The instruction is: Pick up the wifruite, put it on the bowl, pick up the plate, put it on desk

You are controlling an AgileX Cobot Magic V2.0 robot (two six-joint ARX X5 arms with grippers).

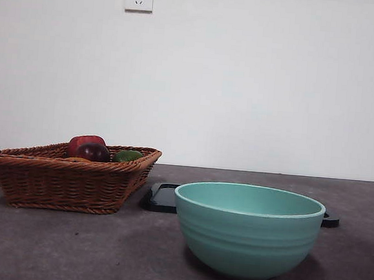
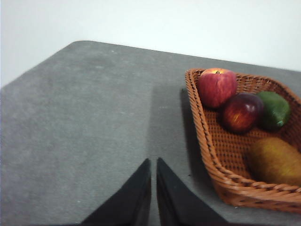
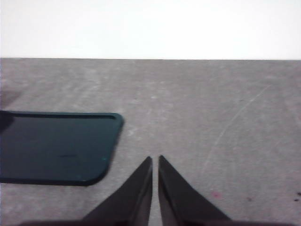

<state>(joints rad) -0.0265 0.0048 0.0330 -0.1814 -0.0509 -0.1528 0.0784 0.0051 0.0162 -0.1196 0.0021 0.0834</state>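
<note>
Neither arm has begun work: the left hand (image 2: 153, 188) hangs over bare desk (image 2: 84, 122) just beside the wicker basket (image 2: 207, 155), its two black jaws pressed together on nothing, and the right hand (image 3: 155, 186) waits the same way, jaws together and empty, near the flat black tray (image 3: 56, 146). That split looks deliberate, since each arm sits by the thing it would most likely handle. The wifruite (image 2: 275, 160) lies in the basket's near corner, a dull orange-brown fruit apart from the red apple (image 2: 217, 87), the dark red fruit (image 2: 241, 112) and the green fruit (image 2: 274, 109) grouped at the far end. Only the left wrist view shows it properly; in the front view the basket's wall (image 1: 60, 182) hides it, with just the tops of the other fruits showing over the rim. The front view alone shows the bowl (image 1: 247, 239), mint green, upright and seemingly empty, standing in front of the tray with room above it for a drop. The right wrist view alone shows the tray's bare top
</note>
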